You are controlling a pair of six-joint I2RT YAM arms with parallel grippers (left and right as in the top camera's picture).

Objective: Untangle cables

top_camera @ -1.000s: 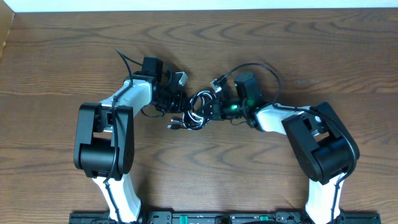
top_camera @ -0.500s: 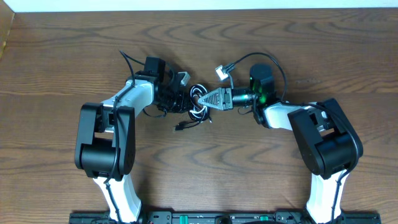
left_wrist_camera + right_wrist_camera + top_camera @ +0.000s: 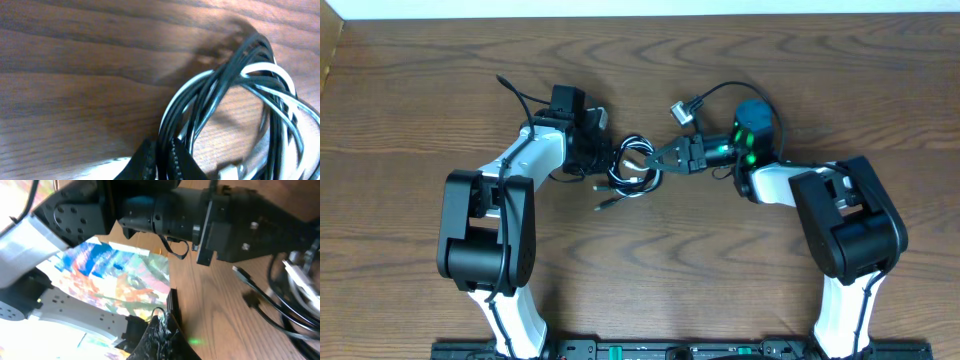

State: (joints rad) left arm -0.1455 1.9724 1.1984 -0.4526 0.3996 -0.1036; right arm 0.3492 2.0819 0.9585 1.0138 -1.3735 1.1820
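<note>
Coils of black cable [image 3: 215, 95] and white cable [image 3: 265, 70] are lying interwoven as one small bundle on the wooden surface [image 3: 770, 60], midway between the two arms. A black strand at the bundle's left edge is being pinched between the pads of the left tool [image 3: 162, 162]. The right tool [image 3: 658, 158] is being held with its jaws together and its tip well above the bundle's right edge. No strand is being caught there.

Both cords are being judged light, limp and smooth-jacketed, so loops are likely to slip and drag their neighbours along. A single outer strand, or the loose plug end [image 3: 604, 204] trailing off the bundle toward the robot, is being judged a better hold than the whole mass.

Space around the bundle is being crowded by both wrists. The right arm's thicker wiring, with its silver connector [image 3: 686, 110], is arcing just beyond the right tool and could be snagged.
</note>
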